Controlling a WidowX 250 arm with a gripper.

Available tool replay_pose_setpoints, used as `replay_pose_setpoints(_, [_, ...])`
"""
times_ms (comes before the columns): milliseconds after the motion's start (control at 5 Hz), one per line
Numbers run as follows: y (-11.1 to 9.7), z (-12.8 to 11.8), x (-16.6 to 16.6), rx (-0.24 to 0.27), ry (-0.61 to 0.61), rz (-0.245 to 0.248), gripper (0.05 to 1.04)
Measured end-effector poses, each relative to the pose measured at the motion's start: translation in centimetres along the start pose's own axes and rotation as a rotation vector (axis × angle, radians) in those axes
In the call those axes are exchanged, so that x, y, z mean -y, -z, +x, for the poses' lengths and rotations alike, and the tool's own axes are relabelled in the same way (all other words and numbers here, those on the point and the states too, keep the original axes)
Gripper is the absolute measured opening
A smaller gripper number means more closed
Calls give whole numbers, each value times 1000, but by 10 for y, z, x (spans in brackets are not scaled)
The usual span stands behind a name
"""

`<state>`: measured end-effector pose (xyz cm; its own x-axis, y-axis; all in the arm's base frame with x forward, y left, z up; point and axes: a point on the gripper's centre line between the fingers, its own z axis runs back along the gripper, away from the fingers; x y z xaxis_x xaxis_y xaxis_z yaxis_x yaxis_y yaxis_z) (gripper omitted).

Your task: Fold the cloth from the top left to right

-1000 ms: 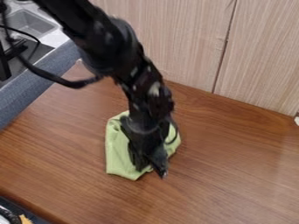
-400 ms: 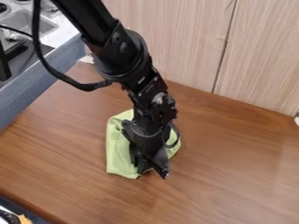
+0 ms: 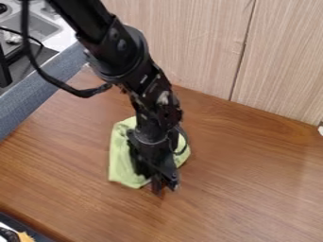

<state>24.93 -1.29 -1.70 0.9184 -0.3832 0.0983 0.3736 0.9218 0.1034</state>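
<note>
Green cloth (image 3: 120,160), plain and thin, lay on the brown wooden table (image 3: 252,189), left of the table's middle. Its far end narrowed behind the gripper (image 3: 164,185); its left side ran fairly straight towards the near left corner. A broad part showed to the left of the gripper and a smaller part to the right. The middle was hidden, so the full outline and any fold there could not be confirmed.

The black arm (image 3: 120,47) entered from the far left and slanted down to the right across the cloth. The gripper hung tilted over the cloth, its tip at the cloth's near right edge. Whether it stood wide or narrow could not be told, nor whether it had hold of the cloth. A black cable (image 3: 47,78) looped out to the left of the arm.

Pale wood panels (image 3: 189,47) stood upright along the far side of the table, with a dark seam (image 3: 239,59) between two of them. A blue-grey border (image 3: 31,99) ran along the table's far left side. Beyond it was a grey sink (image 3: 39,23). At the near left corner lay a small orange-yellow item (image 3: 25,237). A small white object (image 3: 320,130) showed at the right edge, partly cut off.
</note>
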Motion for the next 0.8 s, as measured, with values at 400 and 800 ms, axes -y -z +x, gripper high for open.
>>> replay_pose_setpoints(400, [-30,-1,-7,31,-14,19,1002])
replay_pose_setpoints(800, [-58,-2,-12,72,-43,11,1000])
